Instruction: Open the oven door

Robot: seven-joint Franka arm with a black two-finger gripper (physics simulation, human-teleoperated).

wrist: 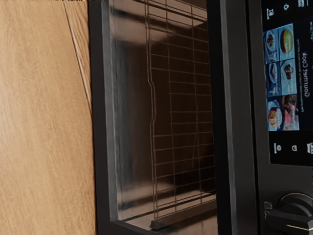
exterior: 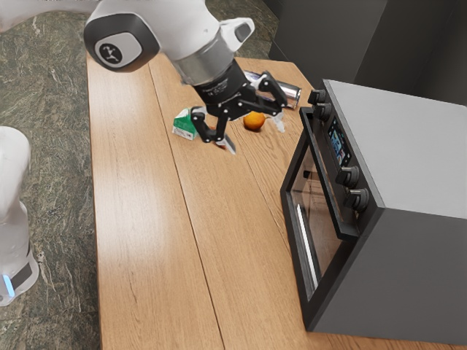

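Observation:
In the exterior view my gripper hangs above the table, its two fingers spread wide with nothing between them. It is left of the grey oven in that view, apart from its front. The oven door is shut against the body, and its long dark handle runs along the edge beside the knobs. In the wrist view, the door's glass shows a wire rack behind it, and the dark handle bar lies between the glass and the control panel.
A green and white carton, an orange and a shiny metallic cylinder are on the wooden table, near or beneath my hand in the exterior view. Several knobs stick out from the oven's front.

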